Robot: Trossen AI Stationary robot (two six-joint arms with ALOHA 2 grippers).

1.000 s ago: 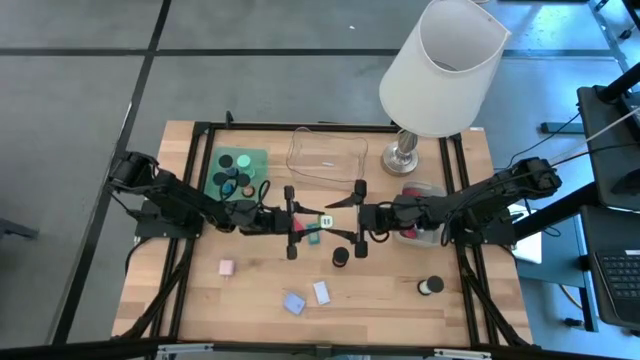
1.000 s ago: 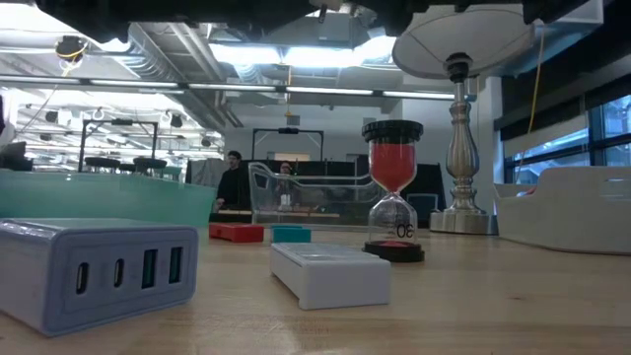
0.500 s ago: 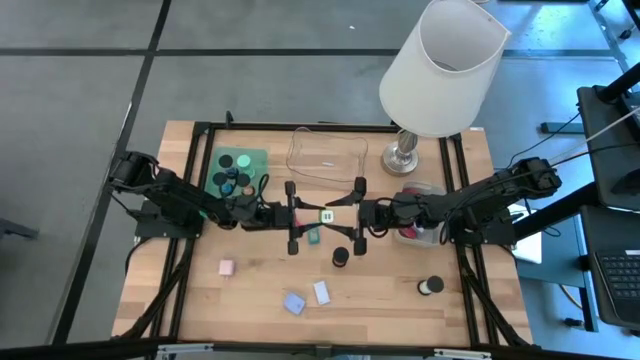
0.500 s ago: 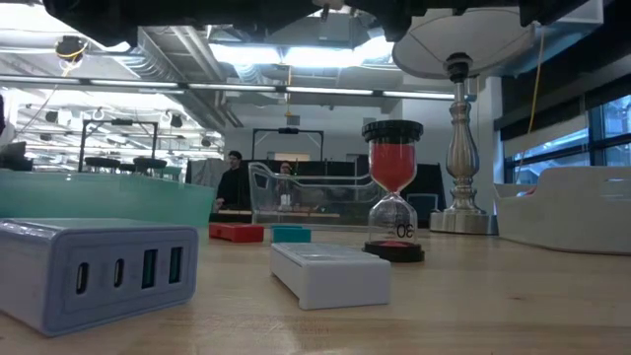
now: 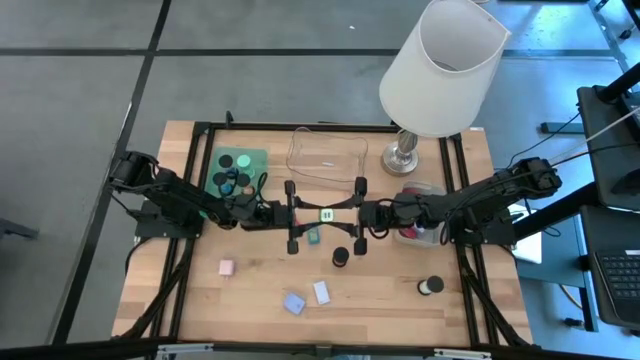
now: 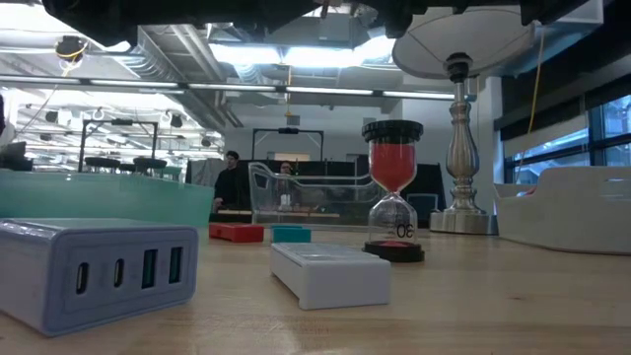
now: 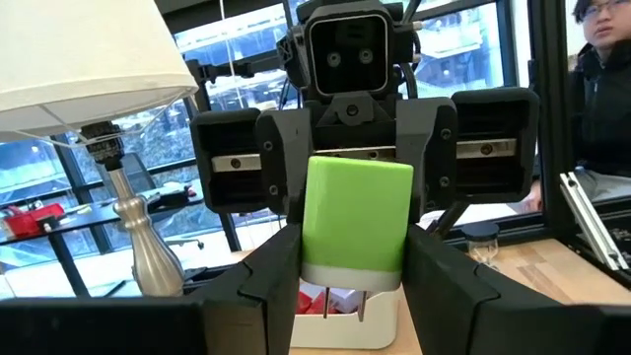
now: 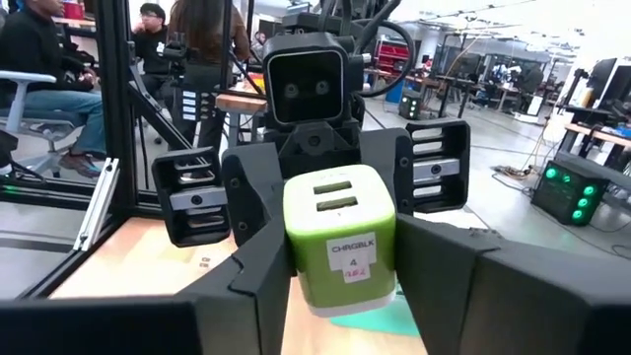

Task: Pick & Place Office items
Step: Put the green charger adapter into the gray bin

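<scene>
A green-and-white plug charger (image 5: pixel 326 215) hangs above the table's middle, between my two grippers. The left gripper (image 5: pixel 305 216) reaches in from the table's left and the right gripper (image 5: pixel 345 214) from the right, each shut on it. The left wrist view shows its green face (image 7: pixel 357 212) and white pronged base. The right wrist view shows its two slots and label (image 8: pixel 341 242). A teal block (image 5: pixel 313 234) lies on the table under it. A pink block (image 5: pixel 227 267), two light-blue pieces (image 5: pixel 294 303) and black round pieces (image 5: pixel 341 257) lie nearer the near edge. My left gripper pinches the charger's two side walls (image 7: pixel 308 247) between its fingers (image 7: pixel 271 281), coming level from the table's left. The charger is lifted clear, prongs pointing down. My right gripper pinches the same charger by its side walls (image 8: pixel 292 256) between its fingers (image 8: pixel 251 281), level from the table's right, facing the left gripper.
A green tray holding black discs (image 5: pixel 237 172) sits at the far left, with a clear tray (image 5: pixel 325 152) beside it. A big white lamp (image 5: pixel 440 70) stands at the far right. A tray with red pieces (image 5: pixel 418 220) lies under the right arm. The low view shows a red hourglass (image 6: pixel 394 197).
The right gripper's fingers have drawn in onto the charger while the left gripper keeps holding it. The charger and both grippers have stayed nearly in place.
</scene>
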